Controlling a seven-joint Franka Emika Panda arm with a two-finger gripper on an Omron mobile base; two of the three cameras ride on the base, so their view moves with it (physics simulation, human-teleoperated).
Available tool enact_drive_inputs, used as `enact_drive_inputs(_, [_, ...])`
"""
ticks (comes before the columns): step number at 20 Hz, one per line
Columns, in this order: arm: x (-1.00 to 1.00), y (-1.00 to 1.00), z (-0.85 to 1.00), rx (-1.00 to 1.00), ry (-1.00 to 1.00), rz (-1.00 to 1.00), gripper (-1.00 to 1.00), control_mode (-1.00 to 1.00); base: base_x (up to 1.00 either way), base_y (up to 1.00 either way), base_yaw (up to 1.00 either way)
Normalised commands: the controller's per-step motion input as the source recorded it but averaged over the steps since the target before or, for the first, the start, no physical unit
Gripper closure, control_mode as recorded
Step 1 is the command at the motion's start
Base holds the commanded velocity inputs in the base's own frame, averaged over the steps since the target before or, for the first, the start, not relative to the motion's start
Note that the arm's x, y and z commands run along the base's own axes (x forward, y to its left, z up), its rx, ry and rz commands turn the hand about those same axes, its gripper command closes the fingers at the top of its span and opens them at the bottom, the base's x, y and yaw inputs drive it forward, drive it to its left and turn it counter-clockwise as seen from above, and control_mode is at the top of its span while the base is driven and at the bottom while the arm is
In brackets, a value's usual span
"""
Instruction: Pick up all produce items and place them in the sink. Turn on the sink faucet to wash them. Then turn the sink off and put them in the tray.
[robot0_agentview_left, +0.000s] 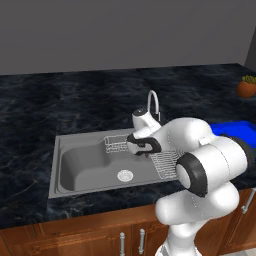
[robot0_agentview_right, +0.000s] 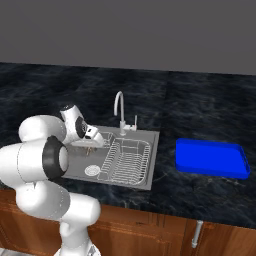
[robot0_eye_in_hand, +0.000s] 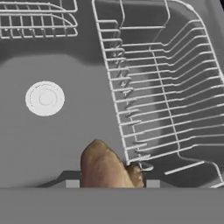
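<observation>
A dull-brown produce item (robot0_eye_in_hand: 104, 168) sits between my gripper (robot0_eye_in_hand: 112, 183) fingertips, which are shut on it above the sink (robot0_eye_in_hand: 65, 140). In the right base view the hand (robot0_agentview_right: 91, 142) hangs over the sink's (robot0_agentview_right: 152, 160) left half, just left of the wire rack (robot0_agentview_right: 125, 160). The round drain (robot0_eye_in_hand: 44, 98) lies below and to one side of the held item. The silver gooseneck sink faucet (robot0_agentview_right: 119, 107) stands at the basin's back rim, behind the hand. On the counter to the right of the sink lies the blue tray (robot0_agentview_right: 210, 157), with nothing on it.
A small wire basket (robot0_eye_in_hand: 39, 19) hangs at the sink's back wall. The wire rack (robot0_eye_in_hand: 166, 87) fills the basin's right half. An orange pot with a plant (robot0_agentview_left: 246, 87) stands on the far right of the dark counter (robot0_agentview_left: 35, 110). Wooden cabinets with handles run below.
</observation>
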Motion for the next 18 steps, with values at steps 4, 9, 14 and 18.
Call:
enact_drive_inputs(4, [-0.26,-0.61,0.11,0.00,0.00,-0.07,1.00,-1.00,0.00,0.00,0.00])
enact_drive_inputs(9, [-0.22,-0.65,0.07,0.00,0.00,-0.06,1.00,-1.00,0.00,0.00,0.00])
enact_drive_inputs(14, [-0.15,-0.63,0.11,0.00,0.00,-0.04,1.00,-1.00,0.00,0.00,0.00])
enact_drive_inputs(18, [-0.04,-0.61,0.19,0.00,0.00,-0.04,1.00,-1.00,0.00,0.00,0.00])
